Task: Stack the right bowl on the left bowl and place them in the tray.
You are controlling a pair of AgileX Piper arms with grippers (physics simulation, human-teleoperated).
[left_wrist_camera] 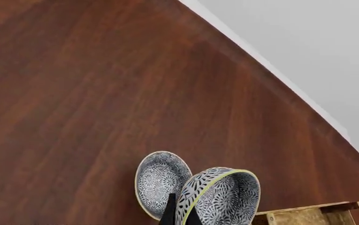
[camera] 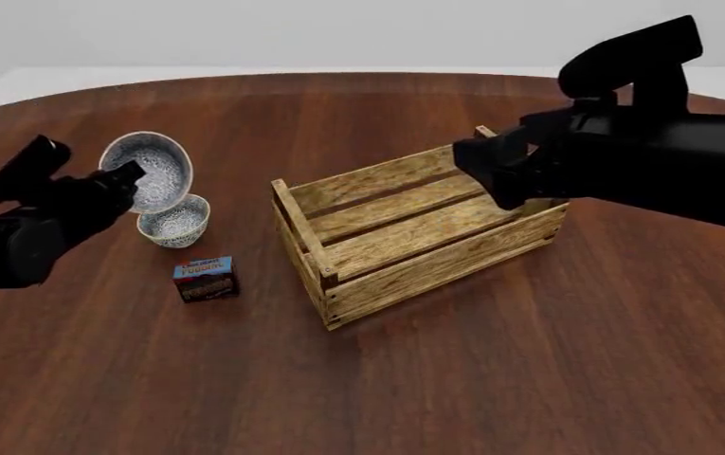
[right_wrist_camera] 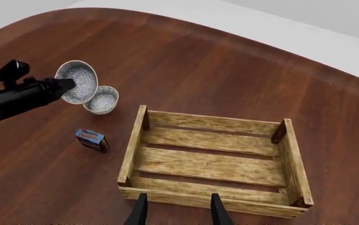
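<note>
Both arms are matte black all over, with no visible cables, screws or markings. In the front view the left arm (camera: 27, 223) fills the left edge as rounded, bulky segments capped by a small blocky housing, tapering to a narrow black left gripper (camera: 122, 176). The right arm (camera: 646, 161) at the upper right is heavier, built of chunky angular blocks. At the bottom centre of the right wrist view, the right gripper (right_wrist_camera: 178, 211) shows two slim, flat black fingers (right_wrist_camera: 139, 211).

Tray (left_wrist_camera: 310, 215) cut off (left wrist view); pudding box (camera: 206, 279) lettering legible.
</note>
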